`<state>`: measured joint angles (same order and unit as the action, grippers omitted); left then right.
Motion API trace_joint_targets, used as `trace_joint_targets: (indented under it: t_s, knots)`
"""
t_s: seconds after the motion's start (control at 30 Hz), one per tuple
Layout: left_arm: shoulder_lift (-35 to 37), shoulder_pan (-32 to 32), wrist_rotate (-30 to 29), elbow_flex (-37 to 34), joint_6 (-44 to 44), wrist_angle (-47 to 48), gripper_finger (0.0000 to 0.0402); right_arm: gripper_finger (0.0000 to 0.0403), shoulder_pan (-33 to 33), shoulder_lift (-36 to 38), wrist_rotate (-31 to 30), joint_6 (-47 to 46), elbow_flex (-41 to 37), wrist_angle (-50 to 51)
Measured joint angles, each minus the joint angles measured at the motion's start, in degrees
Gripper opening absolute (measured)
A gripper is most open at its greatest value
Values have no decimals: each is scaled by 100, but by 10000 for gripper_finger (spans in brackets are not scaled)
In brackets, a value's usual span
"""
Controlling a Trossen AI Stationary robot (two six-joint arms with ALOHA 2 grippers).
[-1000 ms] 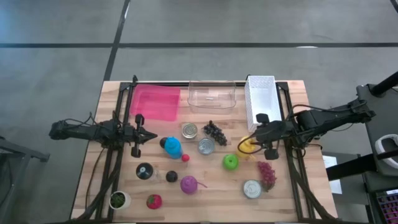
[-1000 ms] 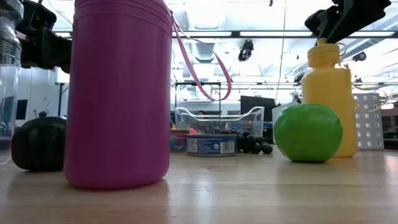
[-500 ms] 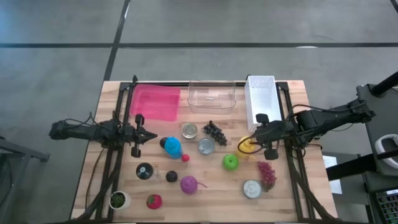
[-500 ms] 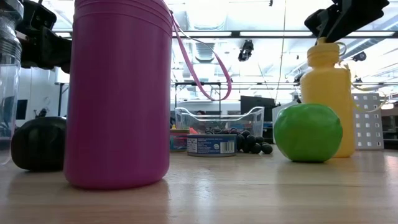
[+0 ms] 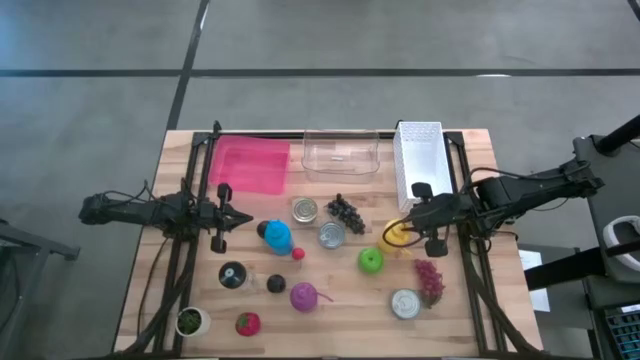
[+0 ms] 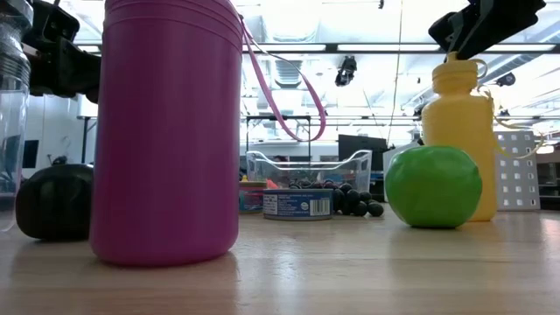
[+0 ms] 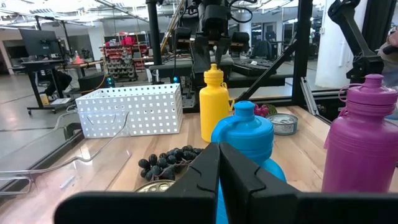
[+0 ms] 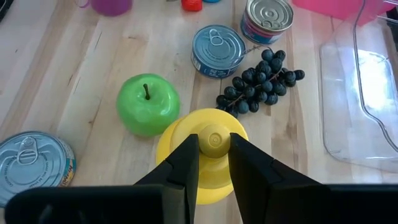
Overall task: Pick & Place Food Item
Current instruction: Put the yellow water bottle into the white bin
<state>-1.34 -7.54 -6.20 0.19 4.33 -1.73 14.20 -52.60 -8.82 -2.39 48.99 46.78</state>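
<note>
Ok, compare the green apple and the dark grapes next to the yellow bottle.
The green apple is one smooth, bright green ball with a stem pointing up; the dark grapes are a loose cluster of many small, near-black berries lying flat. The apple stands taller than the grapes. Both rest on the table beside the yellow bottle.

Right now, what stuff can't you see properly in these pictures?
- Low view: the purple bottle fills the picture's left and hides the table behind it.
- Low view: the yellow bottle's base is behind the green apple.
- Right wrist view: the right tool covers part of the yellow cap.
- High view: can labels are too small to read.
</note>
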Motion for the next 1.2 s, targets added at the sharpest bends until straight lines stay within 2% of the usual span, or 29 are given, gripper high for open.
trace_joint_targets:
  t_s: [0.77,1.2]
  knots:
    - [0,1,1,0,5,0,16,66,2,109,-25,4,52,77]
    - [0,1,0,0,16,1,16,66,2,175,-31,-201,803,536]
